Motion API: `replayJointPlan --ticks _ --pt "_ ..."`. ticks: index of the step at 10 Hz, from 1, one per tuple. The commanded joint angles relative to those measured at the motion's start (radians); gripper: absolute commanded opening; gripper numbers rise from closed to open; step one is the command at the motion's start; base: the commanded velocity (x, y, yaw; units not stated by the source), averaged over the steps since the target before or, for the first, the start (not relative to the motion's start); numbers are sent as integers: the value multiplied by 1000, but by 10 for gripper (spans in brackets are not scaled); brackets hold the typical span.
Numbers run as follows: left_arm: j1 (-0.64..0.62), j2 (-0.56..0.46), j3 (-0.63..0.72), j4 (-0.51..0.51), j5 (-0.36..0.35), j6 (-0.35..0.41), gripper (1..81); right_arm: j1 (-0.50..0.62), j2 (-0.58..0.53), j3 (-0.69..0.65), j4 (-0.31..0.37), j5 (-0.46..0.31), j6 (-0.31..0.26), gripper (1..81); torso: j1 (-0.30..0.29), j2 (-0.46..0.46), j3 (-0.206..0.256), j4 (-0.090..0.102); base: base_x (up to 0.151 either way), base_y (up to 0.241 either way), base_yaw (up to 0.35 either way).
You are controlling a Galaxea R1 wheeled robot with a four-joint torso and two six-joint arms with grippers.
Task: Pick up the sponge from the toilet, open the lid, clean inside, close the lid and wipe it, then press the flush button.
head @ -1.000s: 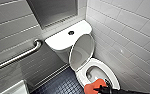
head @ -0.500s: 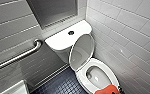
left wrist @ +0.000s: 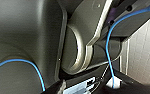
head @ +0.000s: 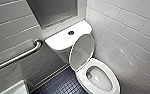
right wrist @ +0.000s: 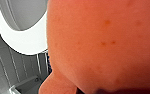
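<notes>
Since lid [head: 81,51] stands up, step = clean inside: sponge [right wrist: 103,42] looks clamped in right claw (left claw: can't tell), by toilet [head: 101,80] seat rim; nxt move prob. needs lowering into bowl.

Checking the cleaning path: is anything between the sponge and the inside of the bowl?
Nothing visible. The lid is up by the tank, and the bowl lies open. In the right wrist view, nothing shows between the sponge and the seat.
</notes>
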Motion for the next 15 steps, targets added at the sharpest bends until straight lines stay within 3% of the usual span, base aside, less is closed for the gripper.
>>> replayJointPlan --ticks 1,4,5,10,15 --pt "41 -4 16 27 25 2 811 -30 -173 188 -28 81 -51 10 0 0 0 0 0 0 0" --pt "41 -4 16 27 25 2 811 76 -259 337 -22 48 -60 10 0 0 0 0 0 0 0" --pt "41 -2 16 27 24 2 811 134 -244 334 -13 -11 -60 10 0 0 0 0 0 0 0" --pt "40 -10 14 24 24 1 811 395 61 94 98 -275 -59 10 0 0 0 0 0 0 0" --pt "40 -10 13 22 19 -1 811 613 291 -151 104 -482 -50 10 0 0 0 0 0 0 0"
